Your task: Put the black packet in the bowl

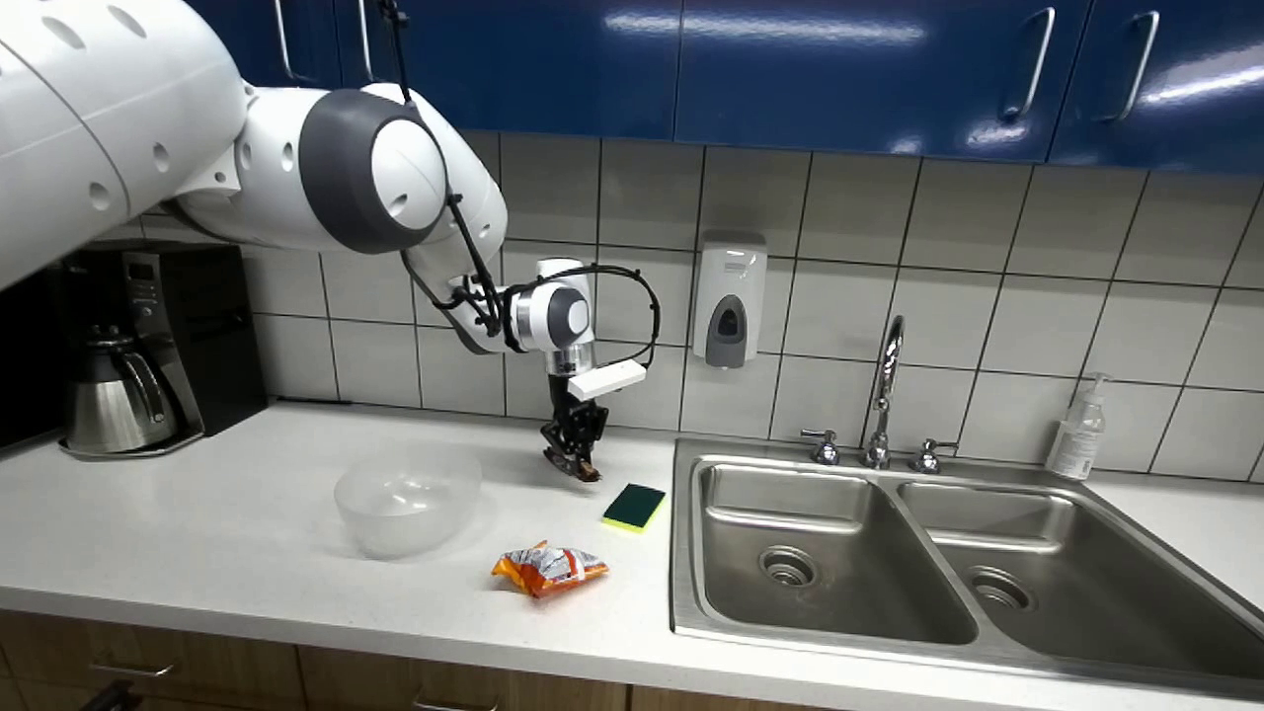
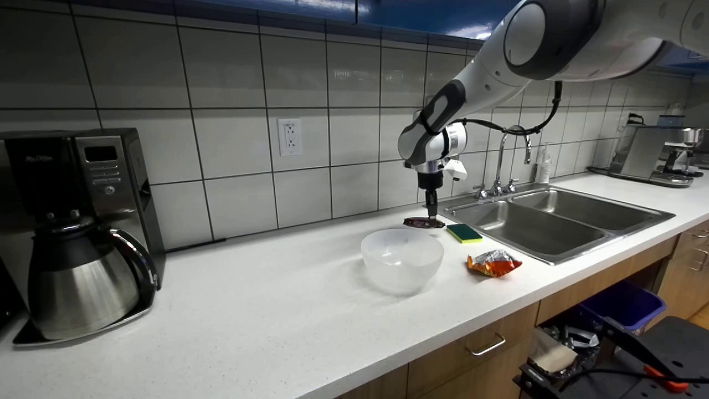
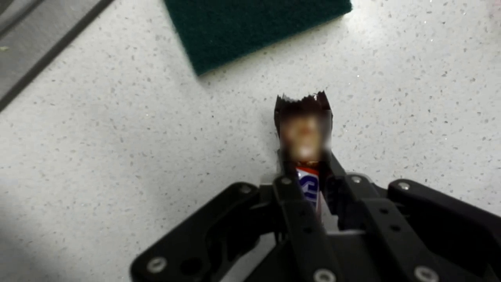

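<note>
The black packet is a dark, slim wrapper with a blue, white and red print, seen in the wrist view [image 3: 309,186]. My gripper [image 3: 307,166] is shut on it, with one finger on each side and the jagged packet end sticking out ahead. In both exterior views the packet [image 1: 587,474] [image 2: 416,223] hangs crosswise under the gripper [image 1: 576,456] [image 2: 432,215], seemingly a little above the counter. The translucent whitish bowl [image 1: 395,504] [image 2: 401,263] stands upright on the counter, apart from the gripper, nearer the counter's front. The bowl is out of the wrist view.
A green and yellow sponge [image 1: 634,506] [image 2: 464,233] [image 3: 250,31] lies close to the gripper. An orange-red crinkly packet [image 1: 549,570] [image 2: 494,263] lies near the front edge. A steel double sink [image 1: 685,553] and a coffee maker [image 2: 105,177] flank the work area. The tiled wall stands behind.
</note>
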